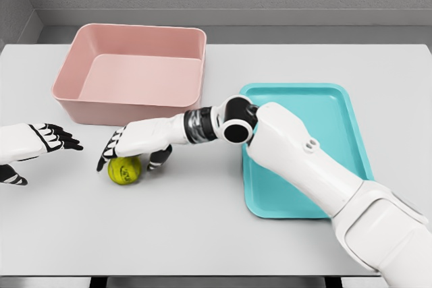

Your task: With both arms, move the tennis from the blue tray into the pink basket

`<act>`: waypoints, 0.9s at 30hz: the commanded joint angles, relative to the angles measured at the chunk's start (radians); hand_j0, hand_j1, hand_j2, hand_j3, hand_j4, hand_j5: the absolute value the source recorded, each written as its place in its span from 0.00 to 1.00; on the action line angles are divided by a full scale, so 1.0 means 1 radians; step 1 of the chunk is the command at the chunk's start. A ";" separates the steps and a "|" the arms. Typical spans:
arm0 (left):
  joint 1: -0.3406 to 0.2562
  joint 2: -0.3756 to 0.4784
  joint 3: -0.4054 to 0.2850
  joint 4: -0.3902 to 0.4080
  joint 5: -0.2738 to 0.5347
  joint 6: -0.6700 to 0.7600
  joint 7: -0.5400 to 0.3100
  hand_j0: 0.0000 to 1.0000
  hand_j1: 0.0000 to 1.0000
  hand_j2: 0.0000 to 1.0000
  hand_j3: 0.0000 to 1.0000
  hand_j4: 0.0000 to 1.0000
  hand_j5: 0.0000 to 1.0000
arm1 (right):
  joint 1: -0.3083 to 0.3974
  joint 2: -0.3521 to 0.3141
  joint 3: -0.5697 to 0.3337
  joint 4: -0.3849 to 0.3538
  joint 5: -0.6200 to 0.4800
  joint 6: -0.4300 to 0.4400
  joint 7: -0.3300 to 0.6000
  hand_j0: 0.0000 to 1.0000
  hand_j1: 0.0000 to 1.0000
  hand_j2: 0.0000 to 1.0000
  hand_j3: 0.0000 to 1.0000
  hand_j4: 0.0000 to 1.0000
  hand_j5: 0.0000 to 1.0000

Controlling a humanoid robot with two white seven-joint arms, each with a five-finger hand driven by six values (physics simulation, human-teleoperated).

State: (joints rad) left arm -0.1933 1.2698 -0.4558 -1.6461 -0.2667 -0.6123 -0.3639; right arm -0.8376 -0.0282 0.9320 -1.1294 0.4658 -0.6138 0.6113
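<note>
Right hand [135, 145] fingers curl loosely over ball [125, 170] on worktop [202, 234], lower left; left hand [40, 141] fingers spread, empty. Close left hand in squarely before lifting toward basket [131, 72].

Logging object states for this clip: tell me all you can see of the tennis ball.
The tennis ball is yellow-green with a fuzzy look and dark markings on its face. It rests on the grey table, in front of the pink basket and left of the blue tray, inside neither. The right hand lies over its top, fingers curled down around it. The left hand is nearby, not touching.
</note>
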 commanded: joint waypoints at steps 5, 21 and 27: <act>0.000 0.002 -0.001 0.000 0.004 0.001 0.000 1.00 1.00 1.00 1.00 1.00 1.00 | 0.006 -0.061 -0.065 -0.156 -0.001 0.003 0.000 0.90 0.90 0.90 0.90 0.90 0.90; -0.002 -0.029 -0.009 -0.004 -0.003 0.001 -0.001 1.00 1.00 1.00 1.00 1.00 1.00 | 0.325 -0.522 -0.808 -0.621 -0.164 0.003 0.000 1.00 1.00 1.00 1.00 1.00 1.00; -0.002 -0.115 -0.011 -0.069 -0.077 0.001 -0.004 1.00 1.00 1.00 1.00 1.00 1.00 | 0.609 -0.533 -1.115 -0.618 -0.228 0.003 0.000 1.00 1.00 1.00 1.00 1.00 1.00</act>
State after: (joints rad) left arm -0.1963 1.1834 -0.4650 -1.6902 -0.3210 -0.6125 -0.3678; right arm -0.2056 -0.5648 -0.0762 -1.7444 0.2663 -0.6149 0.6117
